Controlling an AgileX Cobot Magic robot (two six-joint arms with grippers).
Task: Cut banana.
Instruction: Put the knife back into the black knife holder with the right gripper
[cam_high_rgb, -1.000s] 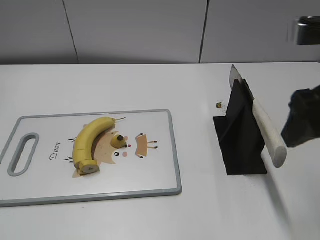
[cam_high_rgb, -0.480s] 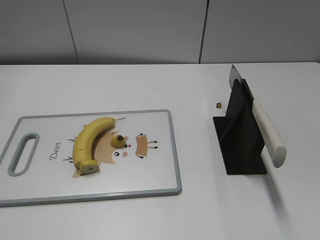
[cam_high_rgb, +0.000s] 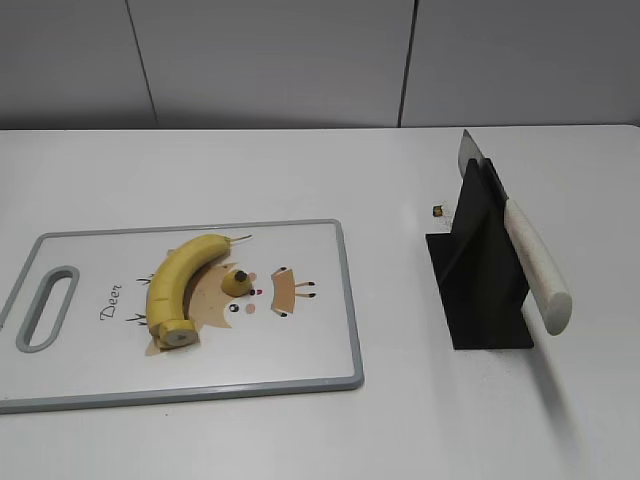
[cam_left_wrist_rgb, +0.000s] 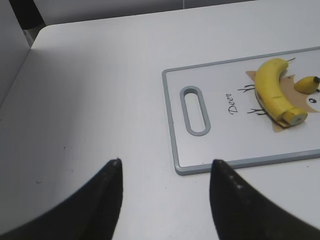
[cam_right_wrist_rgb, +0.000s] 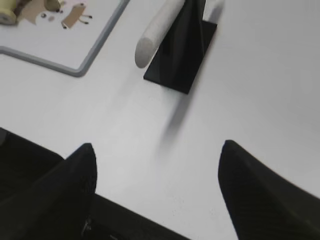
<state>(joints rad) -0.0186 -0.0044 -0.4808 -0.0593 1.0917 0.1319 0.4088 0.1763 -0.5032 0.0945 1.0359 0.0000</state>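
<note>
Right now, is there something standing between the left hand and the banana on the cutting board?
Nothing visible does. The left hand is open over bare table, and only the cutting board's flat handle end lies before the banana.

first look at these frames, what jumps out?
The banana, curved and yellow with one end cut flat, lies on the deer-print cutting board at the left of the table. To the right, a knife with a pale handle sits slotted in a black stand. Both wrist views show open grippers, left and right, holding nothing.
</note>
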